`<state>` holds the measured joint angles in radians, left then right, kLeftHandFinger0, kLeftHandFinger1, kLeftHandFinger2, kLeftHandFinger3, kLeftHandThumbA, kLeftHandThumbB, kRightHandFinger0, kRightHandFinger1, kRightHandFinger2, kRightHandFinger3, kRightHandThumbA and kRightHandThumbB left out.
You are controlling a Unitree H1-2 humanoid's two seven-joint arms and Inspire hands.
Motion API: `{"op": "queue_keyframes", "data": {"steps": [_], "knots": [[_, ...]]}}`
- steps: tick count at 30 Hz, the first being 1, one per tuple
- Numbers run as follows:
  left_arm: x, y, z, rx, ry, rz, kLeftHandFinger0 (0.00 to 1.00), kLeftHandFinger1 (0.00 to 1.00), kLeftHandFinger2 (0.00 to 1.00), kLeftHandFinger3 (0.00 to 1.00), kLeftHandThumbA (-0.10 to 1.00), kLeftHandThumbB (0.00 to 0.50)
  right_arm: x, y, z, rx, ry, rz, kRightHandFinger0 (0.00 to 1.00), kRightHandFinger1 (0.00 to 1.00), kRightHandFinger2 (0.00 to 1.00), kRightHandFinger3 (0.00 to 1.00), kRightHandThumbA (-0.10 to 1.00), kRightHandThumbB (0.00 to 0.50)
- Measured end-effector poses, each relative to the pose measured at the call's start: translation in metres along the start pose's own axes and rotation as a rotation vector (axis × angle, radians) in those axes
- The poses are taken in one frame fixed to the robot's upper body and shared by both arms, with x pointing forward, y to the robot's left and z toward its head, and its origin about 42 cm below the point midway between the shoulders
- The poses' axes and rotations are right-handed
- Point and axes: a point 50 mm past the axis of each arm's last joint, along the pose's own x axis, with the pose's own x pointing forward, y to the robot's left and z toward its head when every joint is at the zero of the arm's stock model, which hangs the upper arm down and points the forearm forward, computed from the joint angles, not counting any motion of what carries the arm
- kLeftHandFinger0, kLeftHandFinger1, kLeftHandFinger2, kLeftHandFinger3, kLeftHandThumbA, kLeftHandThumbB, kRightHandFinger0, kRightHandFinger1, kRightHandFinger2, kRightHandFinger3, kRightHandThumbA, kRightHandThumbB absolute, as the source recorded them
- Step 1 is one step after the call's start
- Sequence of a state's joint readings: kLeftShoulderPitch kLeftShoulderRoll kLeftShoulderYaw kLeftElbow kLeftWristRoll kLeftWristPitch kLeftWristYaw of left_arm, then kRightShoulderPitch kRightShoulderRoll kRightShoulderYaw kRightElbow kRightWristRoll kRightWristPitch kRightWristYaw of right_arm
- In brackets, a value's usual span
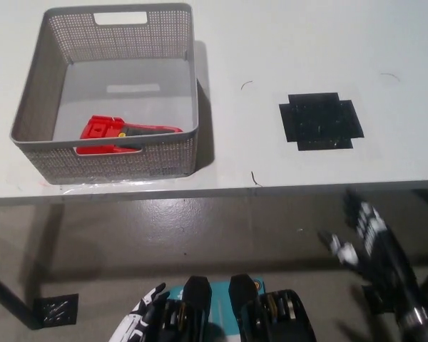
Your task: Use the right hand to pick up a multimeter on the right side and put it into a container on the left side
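A red and black multimeter (pixel 120 133) lies inside the grey mesh container (pixel 38 92) at the table's left, near its front wall. My black right hand (pixel 367 235) hangs below the table's front edge at the lower right, fingers spread and holding nothing. The fingers and much of the back of my white left hand (pixel 146 306) show at the bottom edge, low and far from the table.
A black cross-shaped mark (pixel 319 121) lies on the white table (pixel 285 50) at the right. The table's front edge runs across the middle of the view, with grey floor beneath it. A small black patch (pixel 55 309) sits on the floor at the lower left.
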<state>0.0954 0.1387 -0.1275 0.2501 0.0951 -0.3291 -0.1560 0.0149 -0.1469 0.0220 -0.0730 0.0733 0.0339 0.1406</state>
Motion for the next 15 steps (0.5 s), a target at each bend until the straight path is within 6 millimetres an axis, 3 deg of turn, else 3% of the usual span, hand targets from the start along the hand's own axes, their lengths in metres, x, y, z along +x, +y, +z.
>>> {"op": "queue_keyframes", "data": {"steps": [2,3,4,7,9,15], "knots": [[-0.001,0.001,-0.001,-0.006,0.001,0.015,1.0,1.0,1.0,1.0,1.0,0.484,-0.033,-0.002,-0.009,0.011,0.013,0.004,1.0,1.0,1.0,1.0,1.0,0.405],[-0.001,0.002,-0.001,-0.008,0.002,0.021,1.0,1.0,1.0,1.0,1.0,0.477,-0.047,-0.003,-0.016,0.017,0.035,0.006,1.0,1.0,1.0,1.0,1.0,0.437],[-0.002,0.002,-0.002,-0.011,0.003,0.025,1.0,1.0,1.0,1.0,1.0,0.476,-0.058,-0.005,-0.021,0.021,0.051,0.007,1.0,1.0,1.0,1.0,1.0,0.437],[-0.002,0.001,-0.004,-0.025,0.001,0.048,1.0,1.0,1.0,1.0,1.0,0.468,-0.093,-0.006,-0.037,0.064,0.096,0.031,1.0,1.0,1.0,1.0,1.0,0.411],[-0.002,0.0,-0.005,-0.033,0.0,0.063,1.0,1.0,1.0,1.0,1.0,0.5,-0.1,-0.006,-0.042,0.085,0.099,0.047,1.0,1.0,1.0,1.0,1.0,0.406],[0.004,0.005,0.003,-0.036,-0.031,0.09,1.0,1.0,1.0,1.0,1.0,0.484,-0.087,-0.004,-0.05,0.105,0.063,0.094,1.0,1.0,1.0,1.0,1.0,0.372]]}}
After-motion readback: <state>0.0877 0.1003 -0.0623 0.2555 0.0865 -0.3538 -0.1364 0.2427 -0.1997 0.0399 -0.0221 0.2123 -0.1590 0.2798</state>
